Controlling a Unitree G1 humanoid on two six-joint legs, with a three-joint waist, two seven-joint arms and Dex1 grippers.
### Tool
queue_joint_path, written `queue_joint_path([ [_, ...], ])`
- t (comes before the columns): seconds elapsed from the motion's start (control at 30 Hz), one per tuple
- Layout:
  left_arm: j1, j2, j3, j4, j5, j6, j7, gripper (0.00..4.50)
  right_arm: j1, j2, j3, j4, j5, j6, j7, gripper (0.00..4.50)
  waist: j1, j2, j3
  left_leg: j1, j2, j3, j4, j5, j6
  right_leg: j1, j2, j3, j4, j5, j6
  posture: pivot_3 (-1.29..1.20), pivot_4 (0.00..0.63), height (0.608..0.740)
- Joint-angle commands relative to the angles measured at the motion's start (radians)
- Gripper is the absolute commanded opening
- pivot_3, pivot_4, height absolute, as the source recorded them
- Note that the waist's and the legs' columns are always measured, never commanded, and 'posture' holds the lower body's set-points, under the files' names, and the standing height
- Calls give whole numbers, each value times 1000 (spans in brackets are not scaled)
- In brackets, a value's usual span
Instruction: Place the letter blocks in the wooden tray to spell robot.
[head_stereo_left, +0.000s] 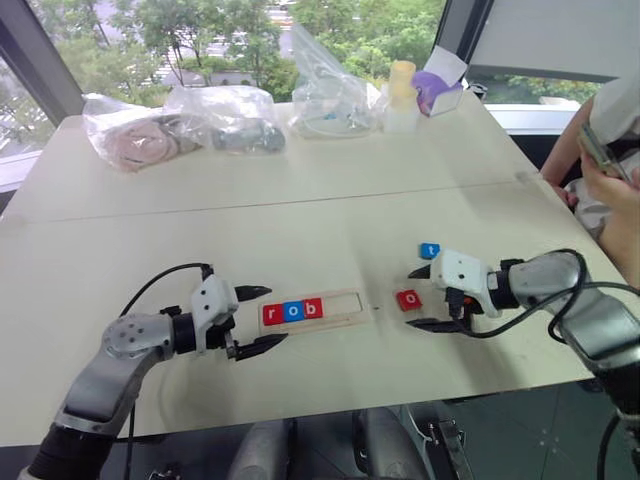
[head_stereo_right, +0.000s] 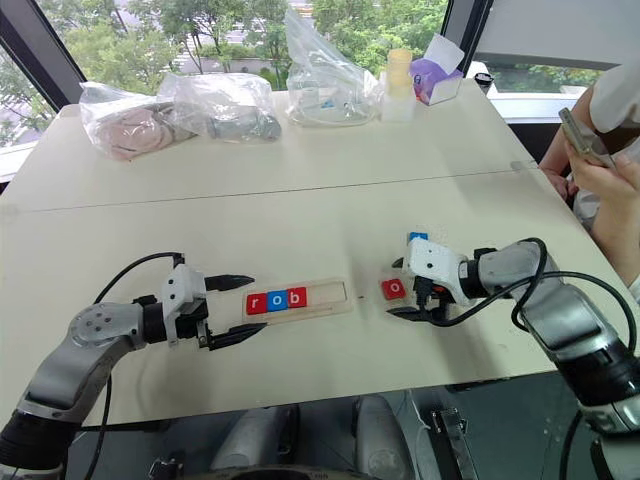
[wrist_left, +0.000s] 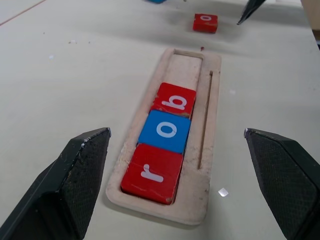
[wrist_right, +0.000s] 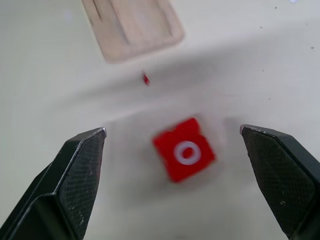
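Pincers: my left pincer (head_stereo_left: 258, 320) stands wide, holding nothing, at the left end of the wooden tray (head_stereo_left: 345, 318); my right pincer (head_stereo_left: 428, 298) also stands wide and empty, its fingers either side of the red o block (head_stereo_left: 408, 299) without touching it.
Tray: it lies on the desk (head_stereo_left: 300, 200) between my two arms; red r block (head_stereo_left: 272, 314), blue o block (head_stereo_left: 292, 311) and red b block (head_stereo_left: 312, 308) sit side by side in the slot's left part, the right part bare wood.
Loose blocks: the red o lies flat just right of the tray's right end; the blue t block (head_stereo_left: 429, 250) lies just beyond it, close to my right wrist.
Room: bare desk stretches beyond the tray to the plastic bags (head_stereo_left: 180, 125) by the window; the near desk edge runs close under both arms; a person (head_stereo_left: 605, 150) sits at the right edge.
Views: my right wrist view shows a tiny red fleck (wrist_right: 145, 79) between tray end and red o; my left wrist view shows a thin groove (wrist_left: 205, 120) beside the slot.
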Motion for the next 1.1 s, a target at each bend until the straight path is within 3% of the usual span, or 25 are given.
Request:
queue_joint_path([
  [0.03, 5, -1, 15, -32, -3, -8, 15, 4500, -73, 23, 40, 136, -61, -163, 93, 4442, 1, 0, 0, 0, 0, 0, 0, 0, 0, 0, 0, 0, 0, 0, 0, 0, 150, 740],
  [0.3, 31, 5, 26, -58, -8, -3, 32, 4500, -150, 89, 74, 352, -136, -323, 161, 4442, 5, 0, 0, 1, 0, -1, 0, 0, 0, 1, -1, 0, 0, -1, -2, 0, 150, 740],
  [0.4, 39, 7, 30, -66, -9, 0, 37, 4500, -155, 103, 66, 373, -122, -322, 181, 3582, 4, -1, 0, 2, 0, -1, 0, 0, 0, 2, -1, 0, 0, -1, -2, 0, 150, 740],
  [0.57, 42, 11, 34, -70, -12, 3, 39, 4500, -150, 117, 52, 336, -105, -288, 197, 1130, 2, 0, 0, 2, 0, -1, 0, 0, 0, 3, -2, 1, 0, 0, -3, 0, 150, 740],
  [0.8, 38, 14, 36, -63, -12, 3, 34, 4500, -159, 158, 20, 102, -28, -81, 176, 1124, 2, 1, 0, 1, 0, -1, 0, 0, 0, 0, -2, 2, 1, 0, -3, 0, 150, 740],
  [0.9, 35, 11, 31, -61, -10, 3, 35, 4500, -175, 209, 62, -30, -16, 65, 163, 1124, 5, 1, 0, 0, 0, -1, 0, 0, 0, -1, -2, 2, 1, 0, -3, 0, 150, 740],
  [1.1, 37, 11, 34, -66, -11, 6, 40, 4500, -198, 301, 136, -43, -77, 141, 107, 1124, 7, 1, 0, 0, 0, -1, 0, 0, 0, -2, -3, 1, 1, 0, -3, 0, 150, 740],
])
